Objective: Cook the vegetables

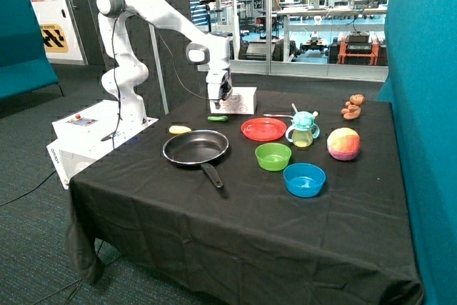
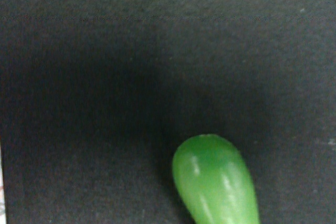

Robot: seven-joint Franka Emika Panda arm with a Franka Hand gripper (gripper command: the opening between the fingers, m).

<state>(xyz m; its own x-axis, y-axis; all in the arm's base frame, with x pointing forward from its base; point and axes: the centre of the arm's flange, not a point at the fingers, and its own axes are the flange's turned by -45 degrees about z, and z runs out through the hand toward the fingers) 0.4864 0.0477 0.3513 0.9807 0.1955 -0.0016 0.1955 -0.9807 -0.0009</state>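
The dark green cucumber piece (image 1: 218, 118) lies on the black tablecloth just behind the black frying pan (image 1: 196, 148). The pale yellow piece (image 1: 180, 130) lies on the cloth at the pan's far rim, on the robot-base side. Nothing lies in the pan. My gripper (image 1: 217, 106) hangs straight above the green piece, a little over it. In the wrist view only one rounded end of the green piece (image 2: 215, 182) shows on the dark cloth. The gripper itself is out of that view.
A white box (image 1: 240, 100) stands just behind the gripper. A red plate (image 1: 263, 129), a sippy cup (image 1: 303, 131), a green bowl (image 1: 273, 156), a blue bowl (image 1: 304, 179), a pink-yellow ball (image 1: 343, 143) and brown figures (image 1: 352, 106) lie on the far side of the pan from the robot base.
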